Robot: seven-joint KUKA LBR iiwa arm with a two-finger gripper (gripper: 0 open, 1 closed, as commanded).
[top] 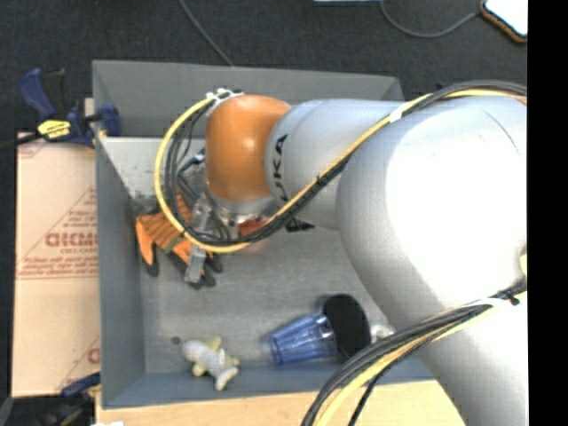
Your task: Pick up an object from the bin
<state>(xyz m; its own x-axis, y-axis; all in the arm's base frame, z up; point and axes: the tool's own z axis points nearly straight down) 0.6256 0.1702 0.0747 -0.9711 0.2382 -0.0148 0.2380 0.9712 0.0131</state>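
Gripper point(200, 272) at bin point(120, 327) left wall beside orange object point(151, 234); closure indeterminable. Blue cup point(300, 341), white toy point(211, 359) along bottom wall.

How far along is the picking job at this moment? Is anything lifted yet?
Done: the gripper is down in the left part of the bin, close beside an orange thing. In hand: nothing is seen held. Left: the grasp and the lift. The blue cup and the small white toy lie untouched by the near wall.
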